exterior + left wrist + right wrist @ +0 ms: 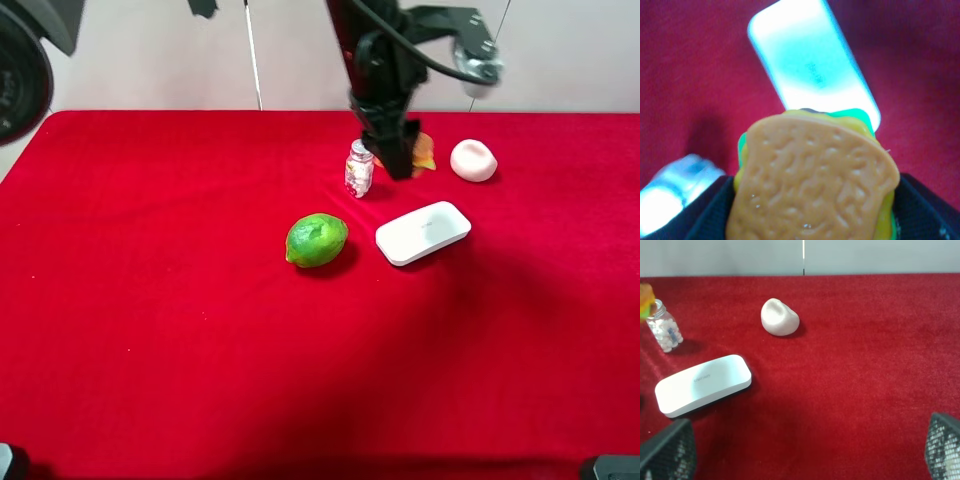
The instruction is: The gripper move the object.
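While the red cloth (150, 350) is spreading under everything, the right gripper (805, 452) is gaping wide and carrying nothing, and the left gripper (405, 160) is reaching across the middle, hanging between the small bottle (359, 168) and the white rounded block (473, 160) with its jaws pressing shut on the toy sandwich (815, 180), which is seemingly hovering just clear of the cloth. Judging by looks, the sandwich is behaving as light, stiff, slightly slick plastic; the dark fingers (927, 207) are flanking its stacked layers, seemingly the soundest hold.
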Tool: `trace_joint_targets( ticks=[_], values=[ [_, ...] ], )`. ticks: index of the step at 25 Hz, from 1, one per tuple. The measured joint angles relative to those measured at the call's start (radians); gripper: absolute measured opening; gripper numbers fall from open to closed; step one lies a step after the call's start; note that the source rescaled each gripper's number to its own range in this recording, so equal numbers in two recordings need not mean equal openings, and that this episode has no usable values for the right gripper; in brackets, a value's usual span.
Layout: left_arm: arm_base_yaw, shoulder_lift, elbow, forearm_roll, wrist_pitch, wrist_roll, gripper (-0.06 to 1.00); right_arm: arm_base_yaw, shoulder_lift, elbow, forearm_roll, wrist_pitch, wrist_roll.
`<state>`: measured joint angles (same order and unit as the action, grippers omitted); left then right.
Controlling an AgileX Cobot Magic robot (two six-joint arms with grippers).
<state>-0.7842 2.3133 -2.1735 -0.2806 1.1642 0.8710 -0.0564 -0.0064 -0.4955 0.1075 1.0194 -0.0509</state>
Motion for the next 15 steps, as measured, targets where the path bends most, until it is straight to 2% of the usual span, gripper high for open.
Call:
trace_joint_targets(
  ticks=[8, 15],
  values=[
    [-0.119, -0.001, 0.0, 0.042, 0.001, -0.007, 0.0, 0.0, 0.0, 0.0, 0.0, 0.001, 0.0],
    [-0.209, -0.002, 0.0, 0.119, 0.001, -0.084, 0.0, 0.0, 0.0, 0.0, 0.0, 0.001, 0.0]
  ],
)
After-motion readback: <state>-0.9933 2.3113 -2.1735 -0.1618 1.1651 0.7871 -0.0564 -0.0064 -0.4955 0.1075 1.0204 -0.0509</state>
